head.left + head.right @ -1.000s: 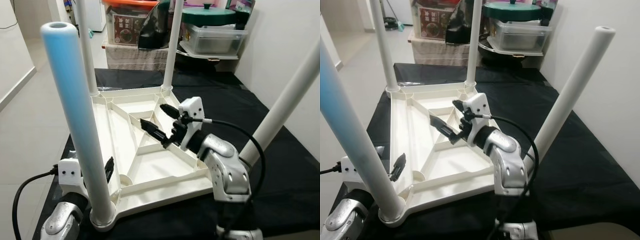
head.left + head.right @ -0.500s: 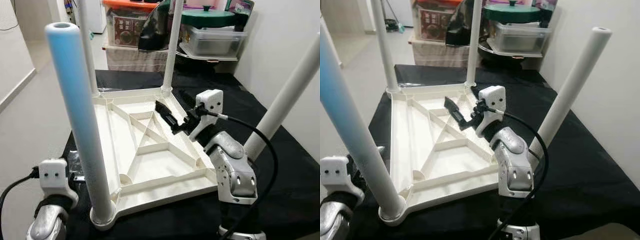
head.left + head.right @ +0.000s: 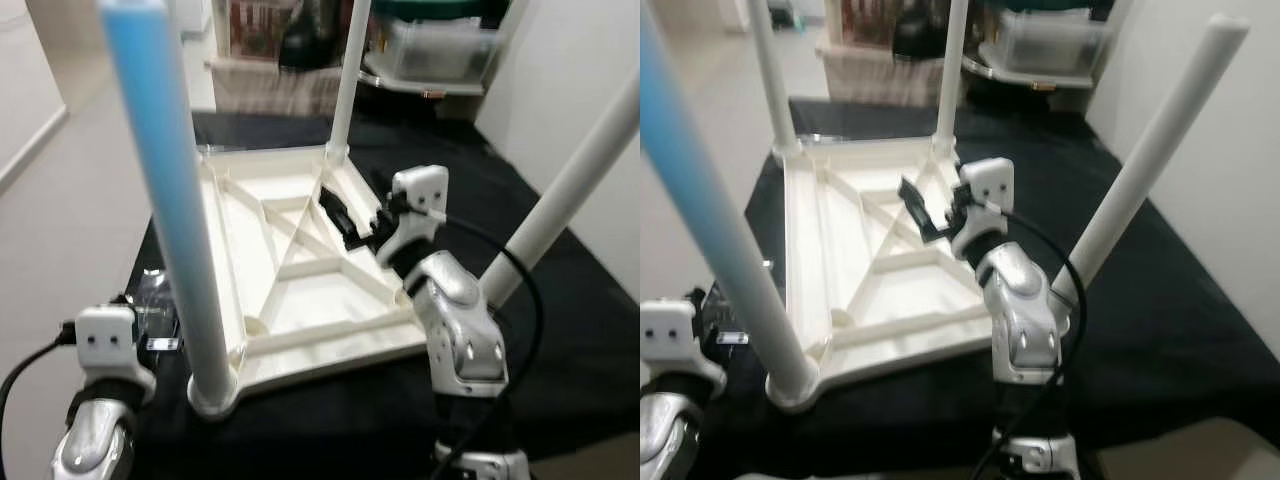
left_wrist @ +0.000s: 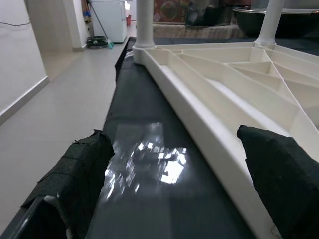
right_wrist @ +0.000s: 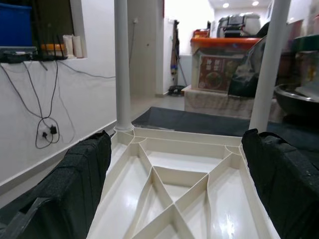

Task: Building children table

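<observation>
Looking like a lived-in home, a hallway or spare room serving as storage. Showing pale floor tiles [image 4: 65, 94] running past white walls toward a white appliance [image 4: 110, 17] (a fridge or freezer, hard to tell) with a mop leaning beside it. Piling up at the back: a clear plastic storage bin [image 3: 430, 50], a big metal basin [image 5: 299, 99], an orange-lidded box [image 5: 219, 62]. Trailing down the wall [image 5: 55, 109], loose cables [image 5: 47, 124] under a shelf.
</observation>
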`<state>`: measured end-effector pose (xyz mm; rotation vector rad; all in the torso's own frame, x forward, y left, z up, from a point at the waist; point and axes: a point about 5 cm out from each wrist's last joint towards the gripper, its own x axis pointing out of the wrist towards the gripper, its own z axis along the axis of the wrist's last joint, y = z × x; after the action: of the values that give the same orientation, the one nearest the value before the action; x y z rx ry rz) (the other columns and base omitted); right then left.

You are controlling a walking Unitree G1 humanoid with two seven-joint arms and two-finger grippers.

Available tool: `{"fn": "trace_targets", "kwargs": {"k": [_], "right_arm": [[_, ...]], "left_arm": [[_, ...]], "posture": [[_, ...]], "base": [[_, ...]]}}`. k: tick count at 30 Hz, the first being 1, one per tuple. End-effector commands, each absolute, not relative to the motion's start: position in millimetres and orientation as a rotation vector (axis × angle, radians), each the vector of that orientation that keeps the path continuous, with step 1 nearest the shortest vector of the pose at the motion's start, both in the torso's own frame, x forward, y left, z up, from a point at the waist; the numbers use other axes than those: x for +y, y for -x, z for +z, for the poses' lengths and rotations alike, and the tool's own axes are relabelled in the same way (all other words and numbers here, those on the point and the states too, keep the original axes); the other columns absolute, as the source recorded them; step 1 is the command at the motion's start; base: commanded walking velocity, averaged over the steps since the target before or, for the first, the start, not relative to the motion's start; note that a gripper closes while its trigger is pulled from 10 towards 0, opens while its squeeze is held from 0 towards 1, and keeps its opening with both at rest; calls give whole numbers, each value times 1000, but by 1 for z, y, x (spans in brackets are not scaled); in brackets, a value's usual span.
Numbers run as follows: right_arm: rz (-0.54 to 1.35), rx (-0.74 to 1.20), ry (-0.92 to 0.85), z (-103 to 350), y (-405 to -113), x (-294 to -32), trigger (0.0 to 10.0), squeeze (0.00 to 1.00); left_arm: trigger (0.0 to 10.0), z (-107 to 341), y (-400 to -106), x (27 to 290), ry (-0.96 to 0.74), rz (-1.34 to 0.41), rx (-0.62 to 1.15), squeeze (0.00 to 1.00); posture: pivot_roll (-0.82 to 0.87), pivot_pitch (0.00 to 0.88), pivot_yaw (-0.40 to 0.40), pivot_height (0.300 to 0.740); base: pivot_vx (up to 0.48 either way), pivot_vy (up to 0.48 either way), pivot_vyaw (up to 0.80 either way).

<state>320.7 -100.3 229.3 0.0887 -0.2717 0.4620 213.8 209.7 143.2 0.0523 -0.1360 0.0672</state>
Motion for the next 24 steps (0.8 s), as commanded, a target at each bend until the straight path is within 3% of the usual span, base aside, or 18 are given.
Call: {"fn": "trace_targets", "kwargs": {"k": [1, 9, 20, 24], "right_arm": [[452, -291, -133, 230, -320, -95, 10000, 0], [431, -282, -129, 228, -321, -96, 10000, 0], [301, -293, -54, 224, -324, -110, 10000, 0], [157, -239, -15, 206, -322, -125, 10000, 0]], "left_arm": [[10000, 143, -212, 207, -59, 60, -137, 0], [10000, 143, -212, 206, -55, 65, -136, 0], [10000, 140, -217, 204, -74, 59, -127, 0], [10000, 138, -221, 201, -78, 47, -118, 0]], "posture": [[13, 0, -108, 740], [10, 0, -109, 740], [-1, 0, -95, 740], [-11, 0, -88, 740]], "base": [[-416, 0, 0], [-367, 0, 0], [0, 0, 0], [0, -337, 0]]}}
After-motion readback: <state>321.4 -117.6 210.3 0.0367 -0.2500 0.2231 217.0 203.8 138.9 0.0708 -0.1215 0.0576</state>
